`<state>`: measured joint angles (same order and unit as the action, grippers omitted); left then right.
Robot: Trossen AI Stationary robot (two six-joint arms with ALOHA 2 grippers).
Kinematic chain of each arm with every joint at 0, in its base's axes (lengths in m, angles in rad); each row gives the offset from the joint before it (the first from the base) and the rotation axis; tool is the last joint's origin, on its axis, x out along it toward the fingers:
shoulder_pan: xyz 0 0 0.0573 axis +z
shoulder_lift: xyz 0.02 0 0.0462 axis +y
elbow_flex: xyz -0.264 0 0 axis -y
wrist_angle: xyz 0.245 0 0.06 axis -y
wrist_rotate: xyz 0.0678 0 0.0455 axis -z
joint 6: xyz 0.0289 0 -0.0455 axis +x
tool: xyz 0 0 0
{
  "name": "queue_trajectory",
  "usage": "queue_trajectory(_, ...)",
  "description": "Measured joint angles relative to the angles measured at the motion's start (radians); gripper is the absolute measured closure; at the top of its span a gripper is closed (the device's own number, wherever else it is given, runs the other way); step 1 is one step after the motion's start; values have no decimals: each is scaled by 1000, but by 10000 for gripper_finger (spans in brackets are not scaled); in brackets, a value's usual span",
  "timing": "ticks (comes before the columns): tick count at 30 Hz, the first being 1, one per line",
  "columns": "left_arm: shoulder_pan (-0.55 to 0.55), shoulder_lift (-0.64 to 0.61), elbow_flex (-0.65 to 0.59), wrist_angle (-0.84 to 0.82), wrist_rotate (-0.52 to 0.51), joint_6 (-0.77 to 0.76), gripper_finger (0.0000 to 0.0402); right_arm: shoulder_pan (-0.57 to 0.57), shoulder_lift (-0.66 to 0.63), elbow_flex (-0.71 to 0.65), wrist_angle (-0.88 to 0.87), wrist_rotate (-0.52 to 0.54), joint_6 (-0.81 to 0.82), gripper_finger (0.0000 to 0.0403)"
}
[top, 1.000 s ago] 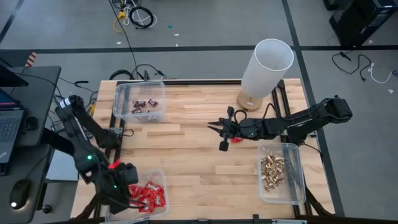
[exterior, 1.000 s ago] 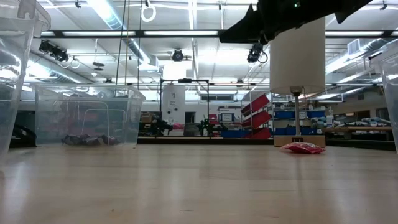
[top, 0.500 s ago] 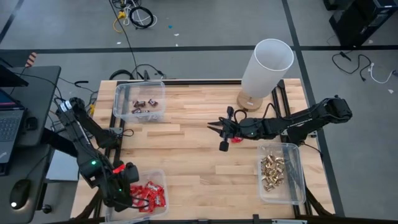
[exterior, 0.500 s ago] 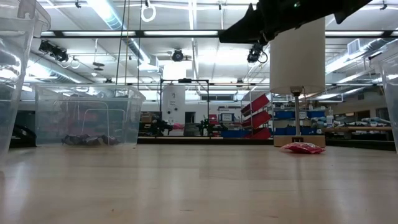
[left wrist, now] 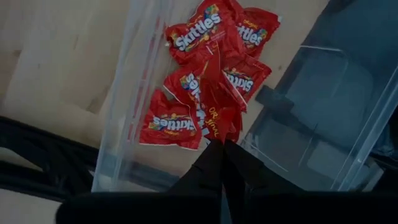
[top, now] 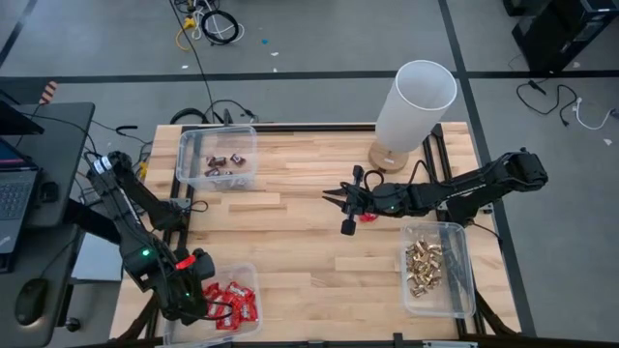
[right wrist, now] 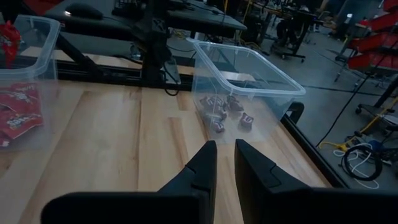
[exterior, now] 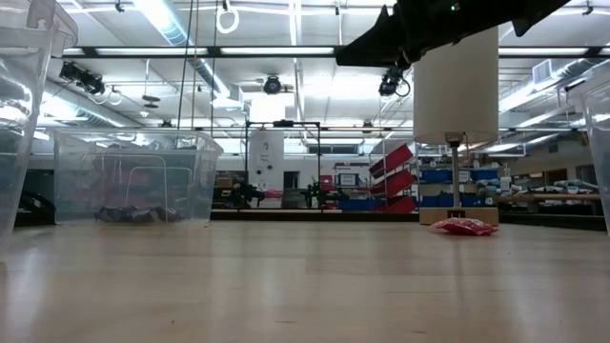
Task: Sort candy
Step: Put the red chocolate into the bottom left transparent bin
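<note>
My left gripper (left wrist: 222, 144) hangs over the clear bin (top: 250, 275) at the table's near left corner, pointing steeply down, shut on a red packet (left wrist: 214, 106). Several more red packets (left wrist: 171, 121) lie on the bin's floor. The held packet (right wrist: 7, 36) also shows in the right wrist view, above that bin. My right gripper (right wrist: 225, 149) hovers level over the table's middle, its fingers a little apart with nothing between them. One red packet (top: 367, 218) lies flat on the wood under the right hand. My left gripper pinches the red packet by its upper edge (left wrist: 219, 132) between the two fingertips, coming from above and pointing down. The packet hangs below the fingers, clear of the packets on the bin's floor.
A clear bin (top: 218, 159) with dark mini bars stands at the far left. Another bin (top: 432, 266) with gold pieces stands near right. A white cylinder on a wooden base (top: 414, 101) stands at the far edge. Bare wood lies between them.
My left gripper has sunk a little and tipped more steeply down over the bin of red packets, rolling slightly, with the red packet still in its fingers. The right arm has kept still.
</note>
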<state>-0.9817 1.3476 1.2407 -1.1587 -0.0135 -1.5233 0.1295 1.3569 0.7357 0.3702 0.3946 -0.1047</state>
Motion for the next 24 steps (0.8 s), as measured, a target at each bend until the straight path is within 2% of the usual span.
queue_trajectory(12, 0, 0, 0, 0, -3, -27, 383, -2, 0, 0, -14, 0, -3, 358)
queue_trajectory(24, 1, 0, 0, 33, -1, -60, 300, -2, 0, 0, -29, 12, 3, 356)
